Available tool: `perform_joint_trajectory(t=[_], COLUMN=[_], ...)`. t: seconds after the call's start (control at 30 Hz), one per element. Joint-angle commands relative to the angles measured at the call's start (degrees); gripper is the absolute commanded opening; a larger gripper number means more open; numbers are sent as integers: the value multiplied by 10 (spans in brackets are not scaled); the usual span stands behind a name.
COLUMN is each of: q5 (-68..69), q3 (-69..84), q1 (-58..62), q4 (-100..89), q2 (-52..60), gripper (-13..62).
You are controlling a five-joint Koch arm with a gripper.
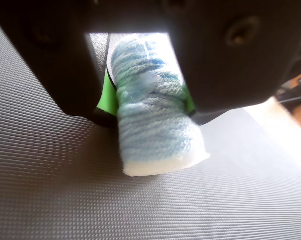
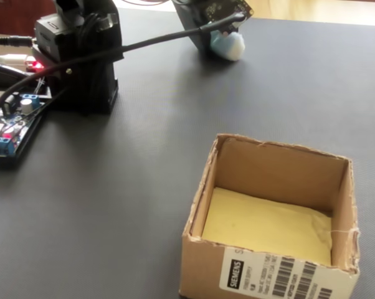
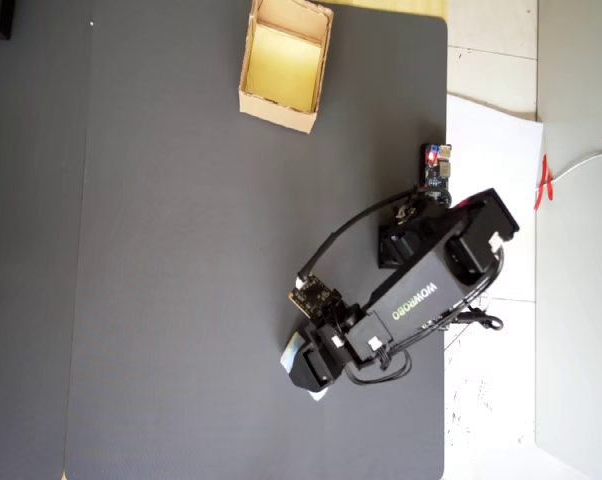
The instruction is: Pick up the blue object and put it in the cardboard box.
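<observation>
The blue object (image 1: 155, 120) is a pale-blue and white woolly block standing between my gripper's (image 1: 148, 107) green-padded jaws. Both pads press its sides, and its white lower end rests on the ribbed dark mat. In the fixed view the blue object (image 2: 230, 45) pokes out under the gripper (image 2: 218, 37) at the far top of the mat. From overhead, the gripper (image 3: 306, 365) covers most of the blue object (image 3: 293, 350). The cardboard box (image 2: 200, 261) sits open near the front, its yellowish floor bare. Overhead, the cardboard box (image 3: 276, 112) lies far from the gripper, at the top.
The arm's black base (image 2: 81, 56) and a circuit board (image 2: 7, 124) with a lit red LED stand at the left of the fixed view. A black cable (image 2: 144, 45) runs from base to gripper. Overhead, the mat's right edge (image 3: 447, 120) borders a white surface.
</observation>
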Motion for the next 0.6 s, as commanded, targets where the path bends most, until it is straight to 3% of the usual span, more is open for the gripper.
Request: perform_joint_trajectory(t=[0.0, 0.23, 0.57], q5=[-9, -6, -7], q3=[7, 10, 41], q1=[1, 20, 137], q4=[-14, -18, -109], q2=[-6, 26, 118], gripper=[50, 50, 50])
